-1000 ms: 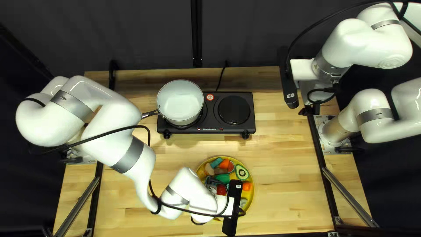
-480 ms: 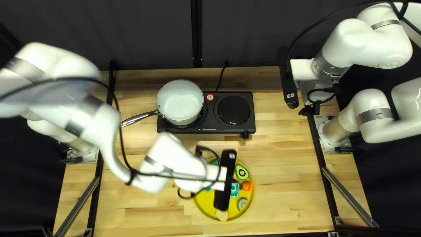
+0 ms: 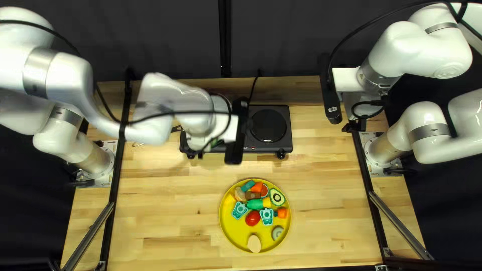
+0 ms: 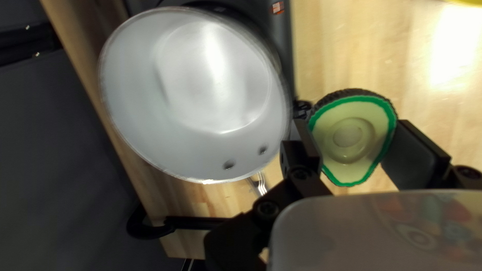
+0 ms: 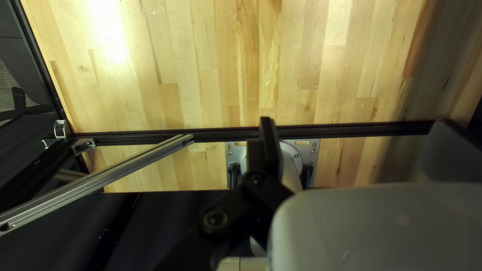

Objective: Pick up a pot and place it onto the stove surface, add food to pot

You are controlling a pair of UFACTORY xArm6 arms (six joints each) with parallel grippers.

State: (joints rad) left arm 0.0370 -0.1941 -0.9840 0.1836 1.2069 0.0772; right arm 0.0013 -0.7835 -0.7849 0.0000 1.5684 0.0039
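In the top left view my left gripper is over the stove's left side, its fingertips hidden. My left gripper is shut on a green-rimmed avocado half in its wrist view. Close beside it lies the empty white pot, largely covered by my arm in the top left view. The yellow plate holds several toy foods, including a tomato and another avocado half. At the table's right edge is my right gripper; in its wrist view the right gripper stands open, holding nothing.
The stove's right burner is uncovered. Its cord runs to the far edge. Bare tabletop lies right of the plate. A metal rail and a black frame bar show near the right arm's base.
My left arm has swung from over the plate toward the far side, to the pot, uncovering the foods and hiding much of the pot. My right arm has stayed still.
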